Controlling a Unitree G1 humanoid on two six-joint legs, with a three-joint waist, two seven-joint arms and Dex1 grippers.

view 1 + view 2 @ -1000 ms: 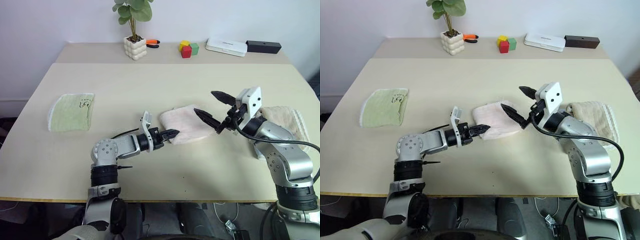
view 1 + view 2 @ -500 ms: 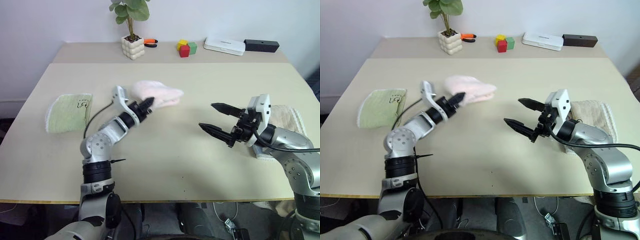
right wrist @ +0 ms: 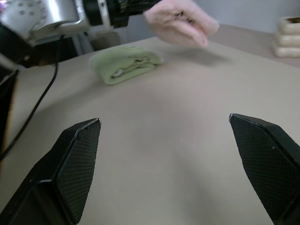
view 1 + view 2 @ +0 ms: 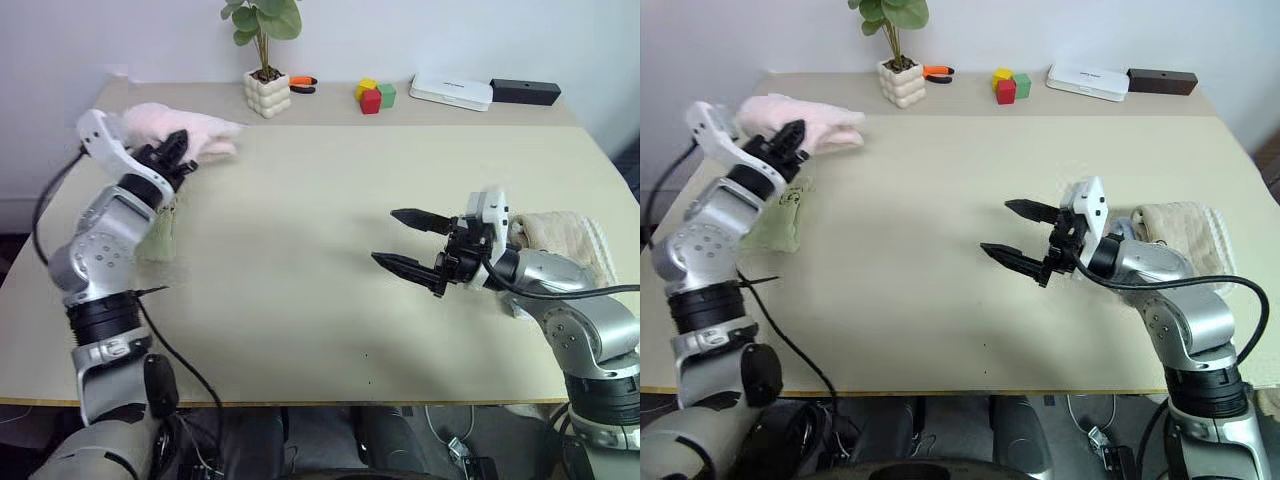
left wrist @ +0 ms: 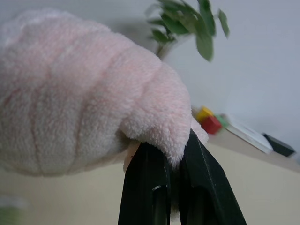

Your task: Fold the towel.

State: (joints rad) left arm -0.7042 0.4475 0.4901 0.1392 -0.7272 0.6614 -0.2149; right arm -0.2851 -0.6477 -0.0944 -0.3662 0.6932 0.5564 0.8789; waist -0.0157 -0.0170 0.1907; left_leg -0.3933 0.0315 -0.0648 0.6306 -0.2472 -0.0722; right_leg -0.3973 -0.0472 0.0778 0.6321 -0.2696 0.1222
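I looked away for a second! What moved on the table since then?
The left gripper, shut on the pink towel, carried it from the table's middle up and over to the far left, above the green towel. The right gripper pulled back slightly, open and empty. The green and cream towel stayed put.

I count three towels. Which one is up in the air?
The pink towel, pinched in the left gripper. The green and beige ones lie folded on the table.

Beige table against white wall; even light.
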